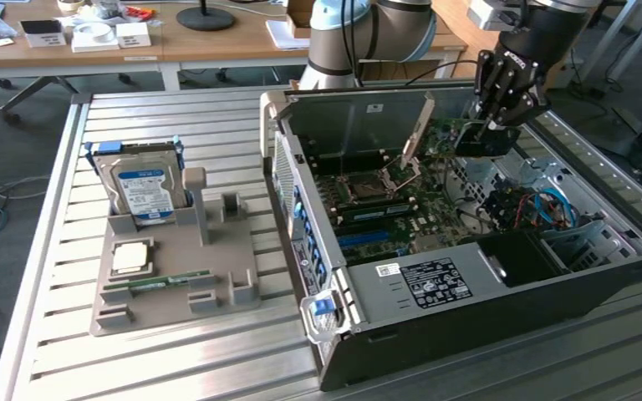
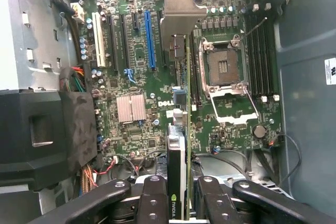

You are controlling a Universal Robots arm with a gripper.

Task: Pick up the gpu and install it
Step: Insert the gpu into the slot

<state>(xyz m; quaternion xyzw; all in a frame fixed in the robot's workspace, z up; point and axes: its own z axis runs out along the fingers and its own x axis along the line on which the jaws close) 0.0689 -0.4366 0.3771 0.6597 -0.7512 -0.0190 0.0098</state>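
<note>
**Graphics card (image 2: 177, 150) pinched in gripper (image 2: 181, 187), inside the open PC case (image 1: 522, 317)**

I see the card edge-on in the wrist view. The fingers (image 2: 152, 198) press on its two flat faces w/ the board sandwiched between them, so the pincer is clamped on the card, not spread. The silvery end bracket (image 2: 181, 9) points away from the wrist. The card hangs upright over the motherboard (image 2: 131, 77), approx in line w/ the slots between the long blue slot (image 2: 149, 40) and the CPU socket (image 2: 223, 66). I can't tell whether its lower edge touches a slot.

Handling, my call:
- It's light, thin and stiff, so it won't flex much, but it's fragile.
- Chips and the contact edge won't take squeeze or scraping.
- The grip on the flat faces near the top edge looks right to me, clear of contacts and bracket.
- The smooth faces could slip if the card tilts.

The hard drive (image 1: 145, 190) and RAM stick (image 1: 170, 282) sit in the grey holder (image 1: 165, 313) on the table (image 1: 76, 359), well apart from the case.
</note>
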